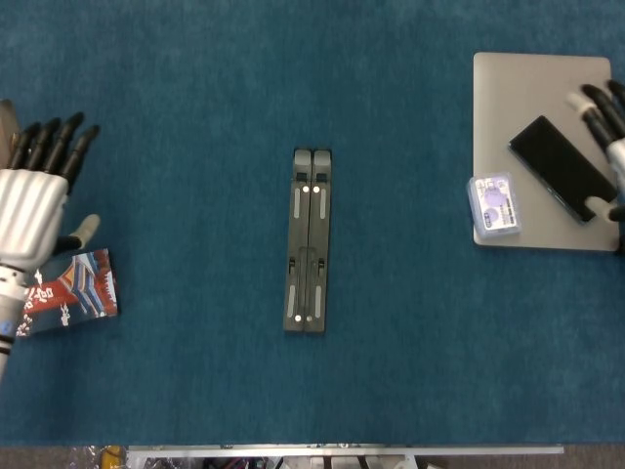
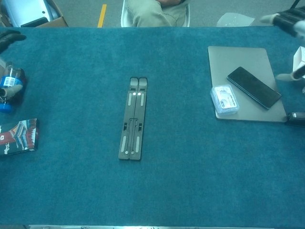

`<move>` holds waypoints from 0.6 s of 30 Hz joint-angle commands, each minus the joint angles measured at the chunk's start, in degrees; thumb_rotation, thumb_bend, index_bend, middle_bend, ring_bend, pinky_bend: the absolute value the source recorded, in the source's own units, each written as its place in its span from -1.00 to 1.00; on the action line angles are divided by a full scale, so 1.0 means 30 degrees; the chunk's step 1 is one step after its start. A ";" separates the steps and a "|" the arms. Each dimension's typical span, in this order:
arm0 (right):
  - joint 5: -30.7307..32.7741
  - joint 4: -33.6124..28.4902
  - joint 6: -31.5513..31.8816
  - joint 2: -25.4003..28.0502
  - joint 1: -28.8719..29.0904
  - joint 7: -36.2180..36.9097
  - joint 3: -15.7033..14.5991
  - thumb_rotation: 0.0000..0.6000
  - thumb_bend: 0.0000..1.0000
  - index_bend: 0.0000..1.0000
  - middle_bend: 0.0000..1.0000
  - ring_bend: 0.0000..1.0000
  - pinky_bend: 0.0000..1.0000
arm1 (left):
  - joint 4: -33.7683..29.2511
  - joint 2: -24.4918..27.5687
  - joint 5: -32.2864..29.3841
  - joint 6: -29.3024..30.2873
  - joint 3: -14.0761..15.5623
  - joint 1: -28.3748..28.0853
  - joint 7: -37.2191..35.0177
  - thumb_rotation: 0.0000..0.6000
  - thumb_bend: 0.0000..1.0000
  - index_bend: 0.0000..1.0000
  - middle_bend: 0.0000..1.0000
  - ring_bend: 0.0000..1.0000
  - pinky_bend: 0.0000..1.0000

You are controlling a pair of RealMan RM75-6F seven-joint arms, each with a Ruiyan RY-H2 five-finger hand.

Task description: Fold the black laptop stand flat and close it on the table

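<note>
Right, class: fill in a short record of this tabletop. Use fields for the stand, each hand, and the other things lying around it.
stand: black laptop stand folded flat, closed, lying mid-table, nothing touching it
left hand: left hand open at the table's left edge, holding nothing
right hand: right hand at the far right edge, mostly cut off, over the laptop
laptop: closed grey laptop
on laptop: black phone, small clear case
left side: cola bottle, printed packet
</note>
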 commanded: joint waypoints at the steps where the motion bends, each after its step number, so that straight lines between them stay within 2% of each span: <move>1: -0.0629 0.0137 0.1019 0.0119 -0.1086 0.0099 -0.0126 1.00 -0.84 -1.00 -0.79 -1.00 -1.00 | 0.0088 0.0277 0.0050 0.0690 -0.0044 0.0462 -0.0496 1.00 -0.49 -1.00 -0.96 -1.00 -0.90; 8: -0.1313 0.0369 0.2011 0.0261 -0.2695 0.0010 -0.0223 1.00 -0.84 -1.00 -0.79 -1.00 -1.00 | 0.0031 0.0801 0.0721 0.2123 0.0124 0.1509 -0.1801 1.00 -0.50 -1.00 -0.96 -1.00 -0.90; 18: -0.2109 0.0384 0.3373 0.0358 -0.4641 0.0021 0.0023 1.00 -0.84 -1.00 -0.79 -1.00 -1.00 | 0.0253 0.0775 0.1478 0.3939 0.0192 0.2741 -0.2188 1.00 -0.50 -1.00 -0.96 -1.00 -0.90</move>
